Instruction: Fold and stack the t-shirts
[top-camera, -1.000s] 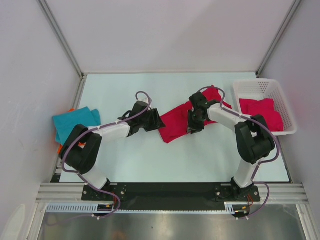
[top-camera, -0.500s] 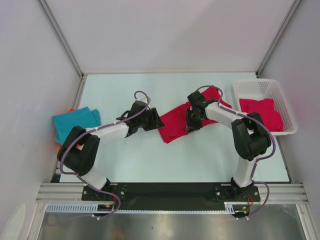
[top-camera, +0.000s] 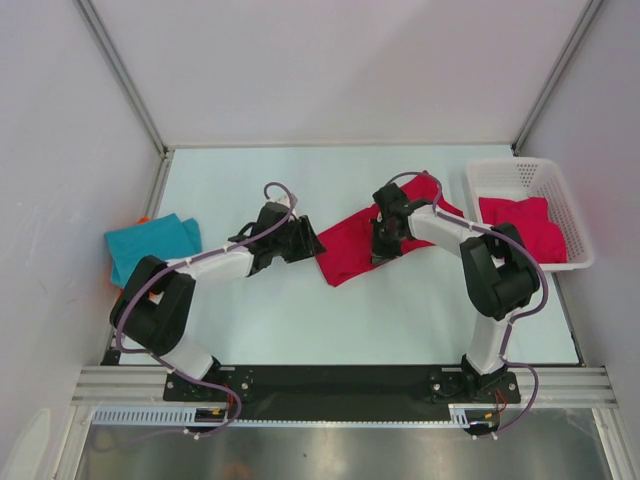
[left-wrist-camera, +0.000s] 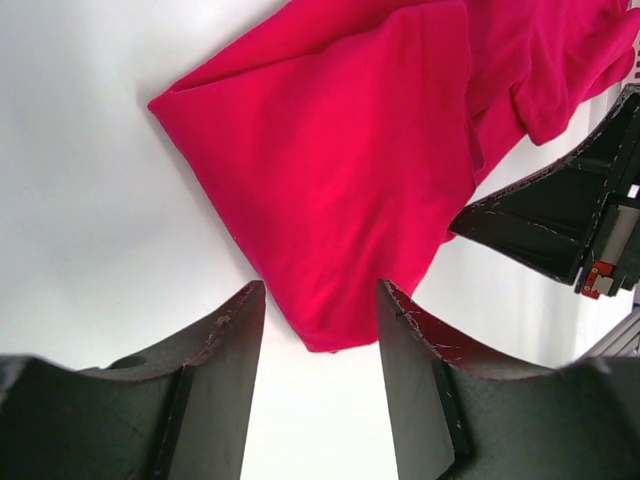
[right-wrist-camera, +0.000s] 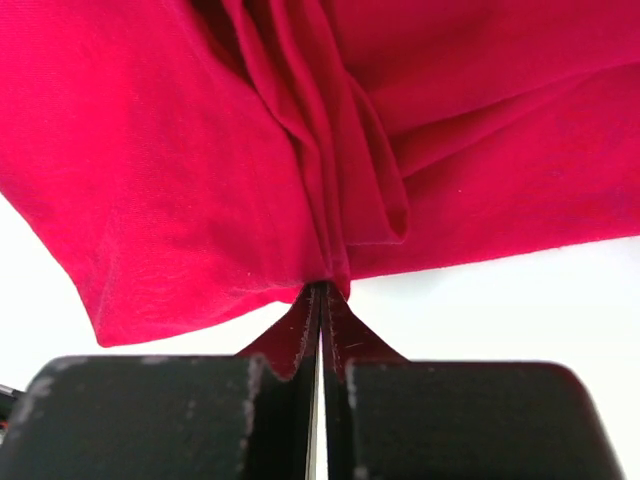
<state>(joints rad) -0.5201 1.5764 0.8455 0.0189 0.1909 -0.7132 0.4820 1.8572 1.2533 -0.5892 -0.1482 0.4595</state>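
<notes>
Right gripper (right-wrist-camera: 322, 292) is pinching a fold of the red shirt (top-camera: 345, 252) at centre frame, jaws pressed together on the cloth, while left gripper (left-wrist-camera: 318, 295) is hovering, jaws apart, at its lower-left corner; teal shirt (top-camera: 150, 243) is lying far left.

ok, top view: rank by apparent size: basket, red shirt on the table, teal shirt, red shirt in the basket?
1. white basket
2. red shirt on the table
3. teal shirt and red shirt in the basket: look about alike, so not ranked against each other.
</notes>
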